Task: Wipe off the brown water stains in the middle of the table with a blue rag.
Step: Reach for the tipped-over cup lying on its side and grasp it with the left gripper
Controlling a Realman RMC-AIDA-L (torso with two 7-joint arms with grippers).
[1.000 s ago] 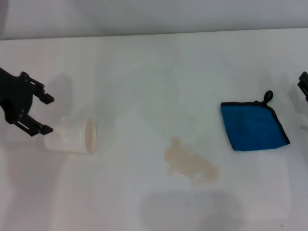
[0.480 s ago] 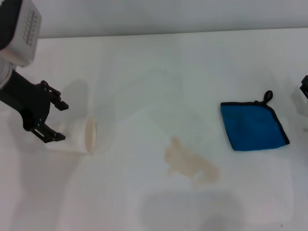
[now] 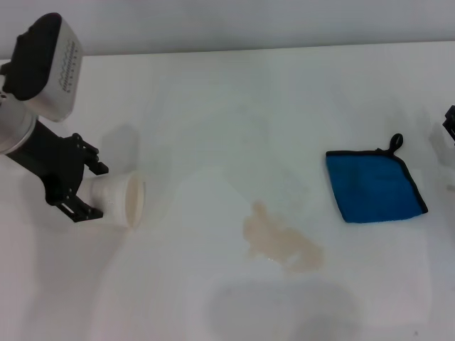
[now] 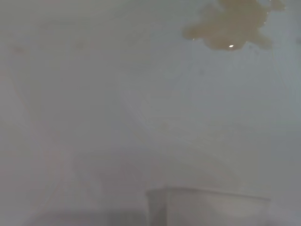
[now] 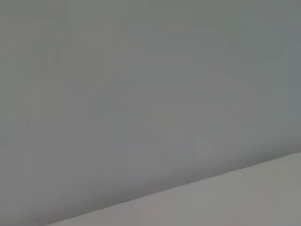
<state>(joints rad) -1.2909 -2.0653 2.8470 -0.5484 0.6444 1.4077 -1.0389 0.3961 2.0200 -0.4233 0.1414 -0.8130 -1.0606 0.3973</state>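
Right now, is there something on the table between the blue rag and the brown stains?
Nothing visible. Bare table lies between the rag and the stains. The cup, lying on its side at the left gripper, is on the stains' other side.

You see a plain pale grey wall (image 3: 234,25) running behind the white surface's far edge, well beyond the pincer. Light is soft and even, with faint grey shadows.

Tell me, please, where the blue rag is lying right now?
In the head view, the blue rag lies flat on the table's right side, right of the brown water stains.
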